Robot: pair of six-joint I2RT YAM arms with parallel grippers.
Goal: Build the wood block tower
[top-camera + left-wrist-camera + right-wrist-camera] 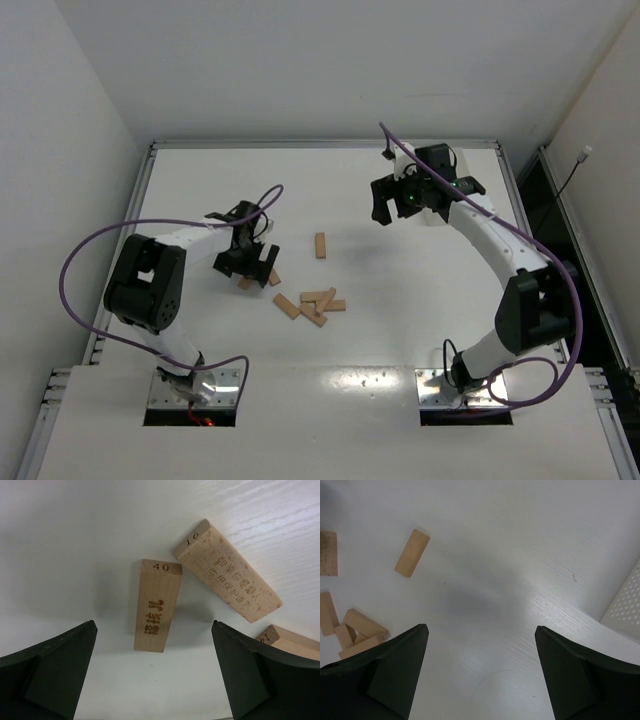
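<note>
Several light-brown wood blocks lie flat and scattered on the white table [420, 300]; no tower stands. A loose heap [318, 303] sits at the middle and a single block [320, 245] lies farther back. My left gripper [248, 262] is open and low over two blocks. In the left wrist view the block marked 40 [156, 605] lies between the open fingers of the gripper [154, 626], untouched, with the block marked 16 [227, 572] to its right. My right gripper [400, 205] is open, empty and raised; its wrist view [481, 627] shows blocks [412, 552] far left.
A raised metal frame [150, 170] runs round the table. A white perforated panel [625, 610] shows at the right edge of the right wrist view. Purple cables loop from both arms. A third block [292, 642] peeks in at the lower right of the left wrist view.
</note>
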